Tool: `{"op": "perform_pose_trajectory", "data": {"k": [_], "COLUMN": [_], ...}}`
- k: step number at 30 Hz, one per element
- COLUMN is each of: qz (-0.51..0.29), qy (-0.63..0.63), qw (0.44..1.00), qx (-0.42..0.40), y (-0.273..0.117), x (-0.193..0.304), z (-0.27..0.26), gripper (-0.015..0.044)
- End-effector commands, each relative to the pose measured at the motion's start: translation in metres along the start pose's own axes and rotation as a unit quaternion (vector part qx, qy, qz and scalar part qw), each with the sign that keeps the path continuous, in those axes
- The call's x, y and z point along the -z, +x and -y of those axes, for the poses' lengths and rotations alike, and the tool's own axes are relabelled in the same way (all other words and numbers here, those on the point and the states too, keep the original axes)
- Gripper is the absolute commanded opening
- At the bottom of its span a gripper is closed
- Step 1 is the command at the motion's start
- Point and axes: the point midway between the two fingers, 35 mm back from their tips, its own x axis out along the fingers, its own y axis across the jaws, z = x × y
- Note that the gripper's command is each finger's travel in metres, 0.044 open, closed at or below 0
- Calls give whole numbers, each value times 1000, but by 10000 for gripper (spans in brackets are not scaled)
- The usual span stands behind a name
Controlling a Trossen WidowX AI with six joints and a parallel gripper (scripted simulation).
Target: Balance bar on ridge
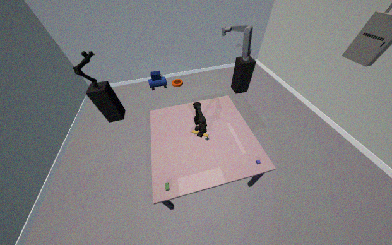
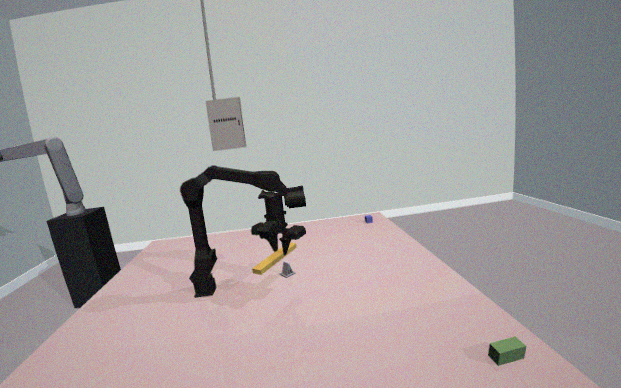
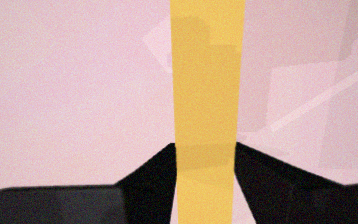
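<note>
With our jaws pinching the yellow bar off-centre, just beside the grey ridge, we risk one end tipping onto the counter on release.

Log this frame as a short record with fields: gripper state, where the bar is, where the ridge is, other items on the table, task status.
gripper: shut on the bar
bar: yellow, lifted off the table, held nearer one end, lower at the free end
ridge: small grey wedge on the pink table, beside the bar, apart from it
other items: green block near the front edge; blue cube at a far corner
task status: bar not yet on the ridge, not released
</note>
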Motion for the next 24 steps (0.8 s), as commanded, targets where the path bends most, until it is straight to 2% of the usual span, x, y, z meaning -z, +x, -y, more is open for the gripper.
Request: {"op": "perform_pose_trajectory", "data": {"k": [1, 24], "qz": [-1, -4], "qy": [23, 165], "qw": [1000, 986], "qx": [2, 3], "y": [0, 3], "x": [12, 82], "z": [2, 18], "gripper": [0, 0]}}
